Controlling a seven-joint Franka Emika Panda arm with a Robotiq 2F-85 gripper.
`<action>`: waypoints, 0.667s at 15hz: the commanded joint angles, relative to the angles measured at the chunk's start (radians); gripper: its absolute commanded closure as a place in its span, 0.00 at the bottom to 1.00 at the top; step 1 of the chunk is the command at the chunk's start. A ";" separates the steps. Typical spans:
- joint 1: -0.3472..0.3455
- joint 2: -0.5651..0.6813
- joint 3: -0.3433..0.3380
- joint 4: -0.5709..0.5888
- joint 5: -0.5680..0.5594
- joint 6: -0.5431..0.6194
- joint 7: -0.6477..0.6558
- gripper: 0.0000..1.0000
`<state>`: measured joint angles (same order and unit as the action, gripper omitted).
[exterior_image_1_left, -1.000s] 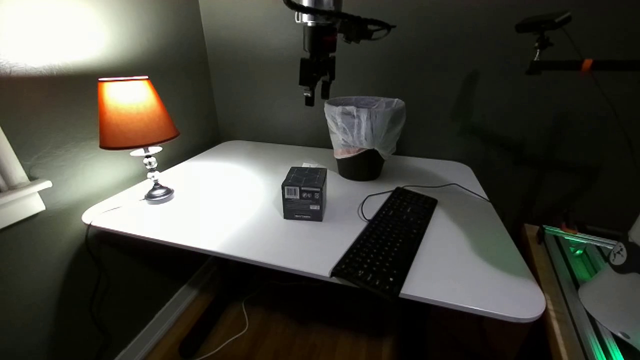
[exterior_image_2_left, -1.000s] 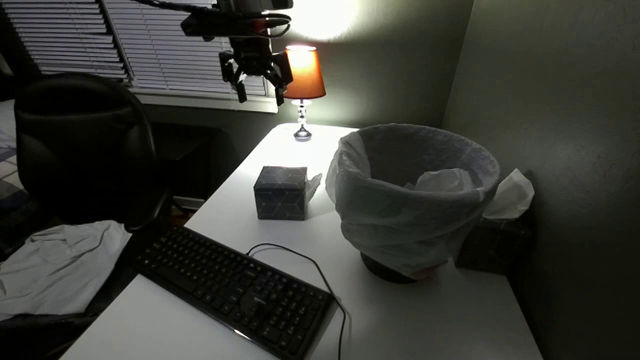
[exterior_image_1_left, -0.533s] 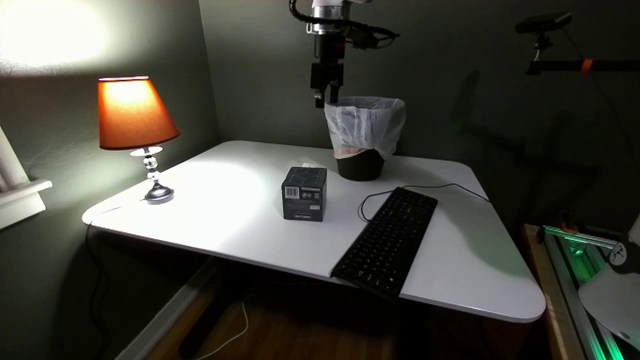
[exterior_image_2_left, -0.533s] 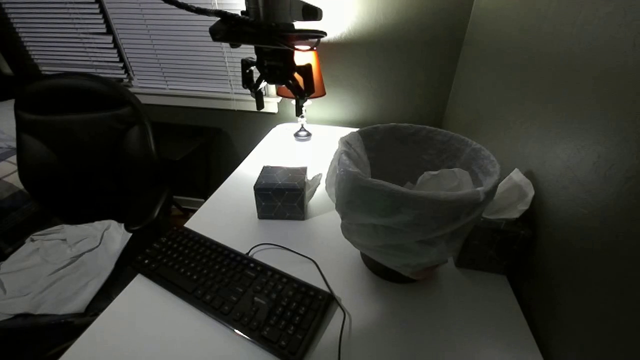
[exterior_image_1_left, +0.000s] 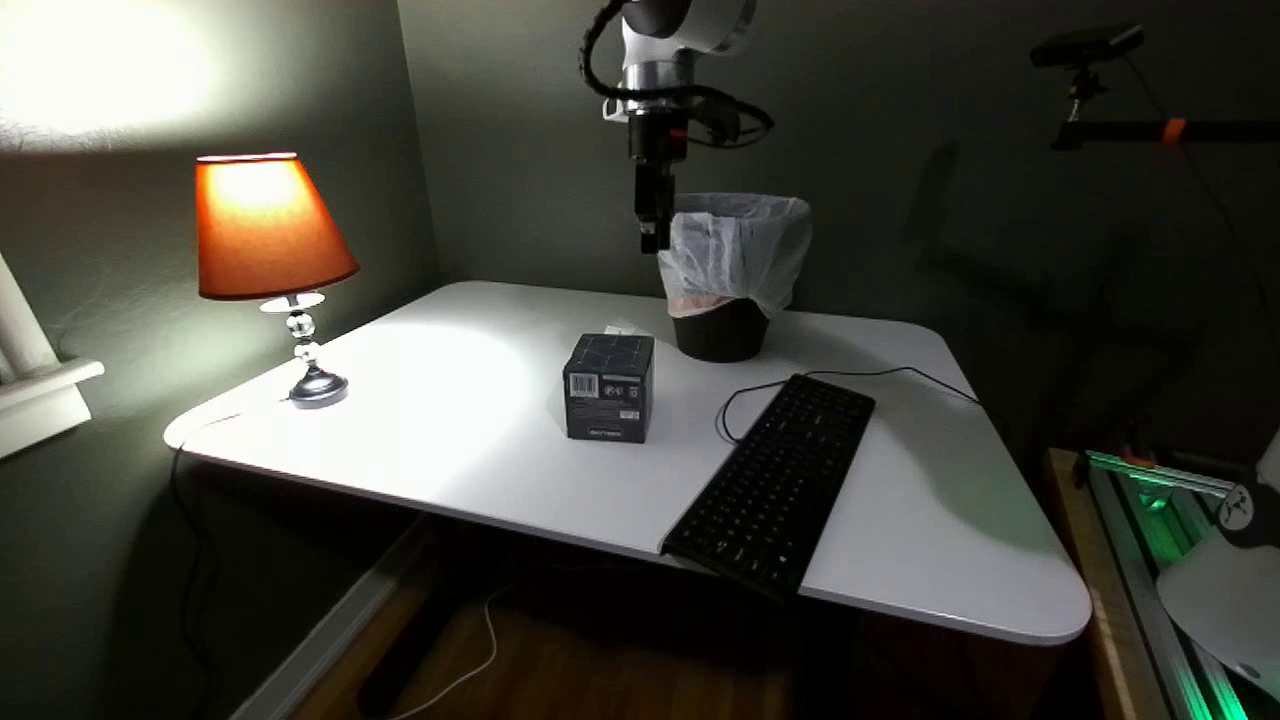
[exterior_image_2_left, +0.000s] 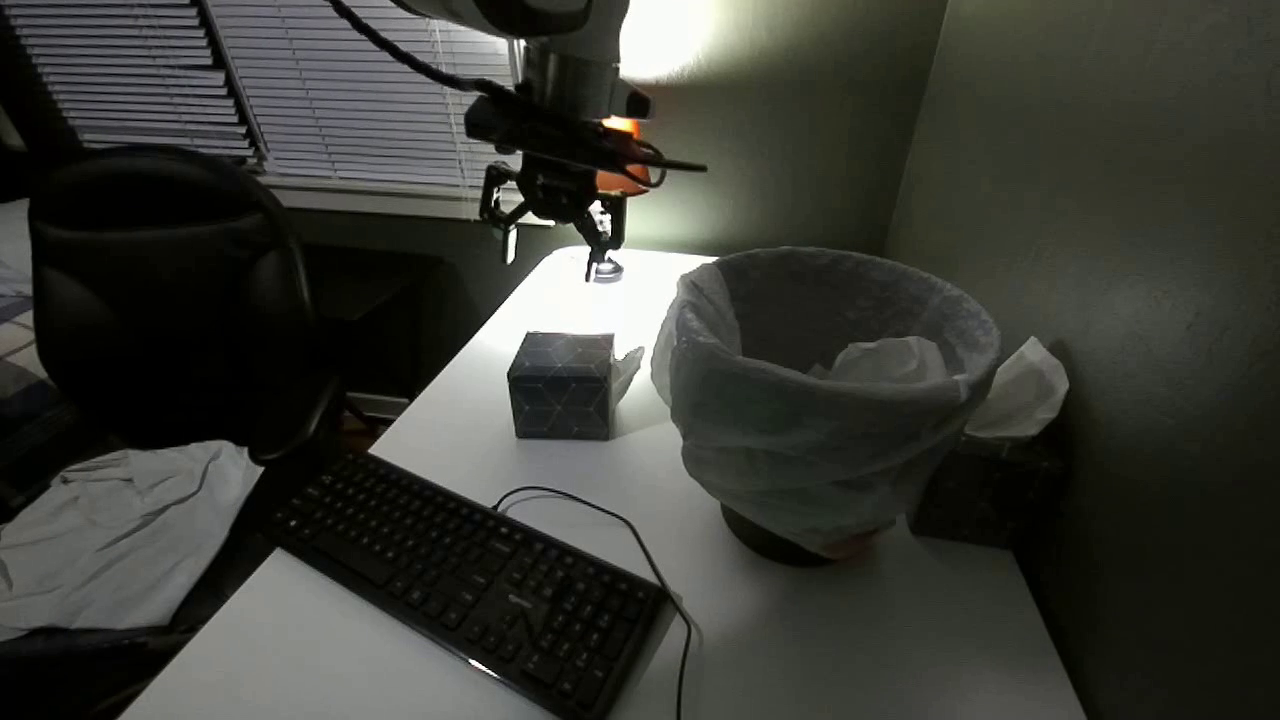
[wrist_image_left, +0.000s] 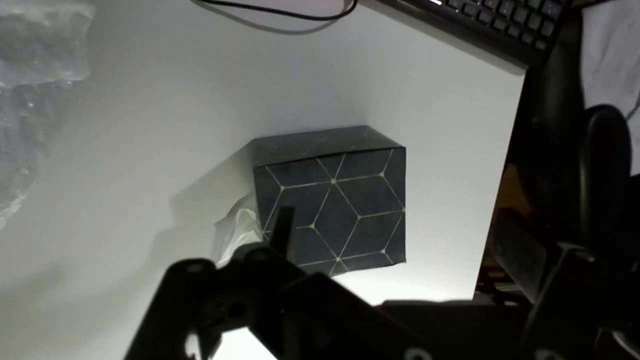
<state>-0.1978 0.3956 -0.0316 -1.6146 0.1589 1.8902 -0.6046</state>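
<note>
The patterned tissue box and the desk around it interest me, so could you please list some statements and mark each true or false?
1. The patterned tissue box has tissue sticking out of one side. True.
2. The jaws are clamped on that box. False: they stand open, apart from it.
3. The lamp is lit. True.
4. The keyboard overhangs the edge of the desk. True.
5. The bin has no liner. False: a translucent bag lines the bin.
6. The wrist view shows no part of the keyboard. False: part of it shows at the top.
</note>
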 joint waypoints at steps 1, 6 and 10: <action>-0.038 0.096 0.034 0.077 0.016 -0.081 -0.179 0.00; -0.020 0.185 0.025 0.139 -0.040 -0.054 -0.247 0.00; -0.012 0.222 0.032 0.166 -0.051 0.022 -0.229 0.00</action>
<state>-0.2154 0.5787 -0.0083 -1.4883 0.1269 1.8638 -0.8381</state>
